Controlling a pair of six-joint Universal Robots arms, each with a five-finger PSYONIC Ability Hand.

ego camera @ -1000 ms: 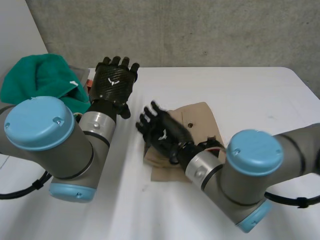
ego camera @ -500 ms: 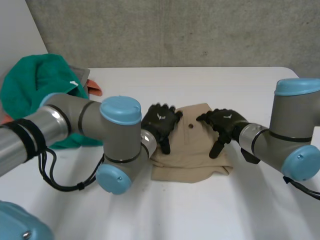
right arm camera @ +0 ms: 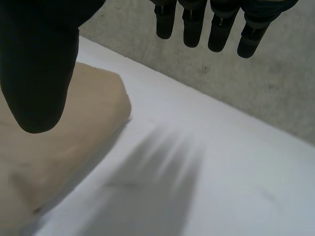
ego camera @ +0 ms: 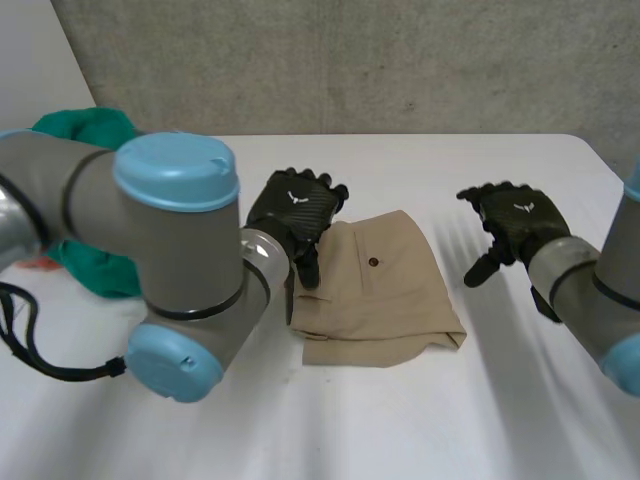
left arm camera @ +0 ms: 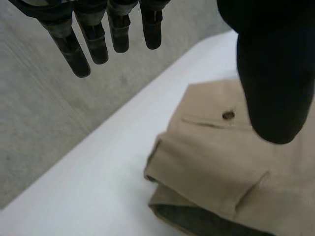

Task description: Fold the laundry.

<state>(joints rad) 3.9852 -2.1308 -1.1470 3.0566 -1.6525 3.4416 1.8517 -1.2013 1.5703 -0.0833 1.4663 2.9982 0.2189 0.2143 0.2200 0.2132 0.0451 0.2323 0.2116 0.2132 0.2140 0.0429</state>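
Note:
Folded tan shorts [ego camera: 378,292] with a buttoned back pocket lie in the middle of the white table [ego camera: 400,420]. My left hand [ego camera: 293,210] hovers just off the shorts' left edge, open, its straight fingers [left arm camera: 81,44] holding nothing; the shorts [left arm camera: 226,162] lie below its thumb. My right hand [ego camera: 512,225] is in the air to the right of the shorts, clear of them and open, with fingers [right arm camera: 197,24] spread above bare table. One edge of the shorts [right arm camera: 59,142] lies just left of its thumb.
A heap of green cloth [ego camera: 90,200] lies at the table's far left, partly behind my left arm [ego camera: 170,260]. A grey concrete wall [ego camera: 350,60] runs along the table's far edge. My right arm [ego camera: 590,300] enters at the right.
Both hands have come off the shorts: the left drew back to their left edge, the right moved away to the right. The shorts now lie uncovered.

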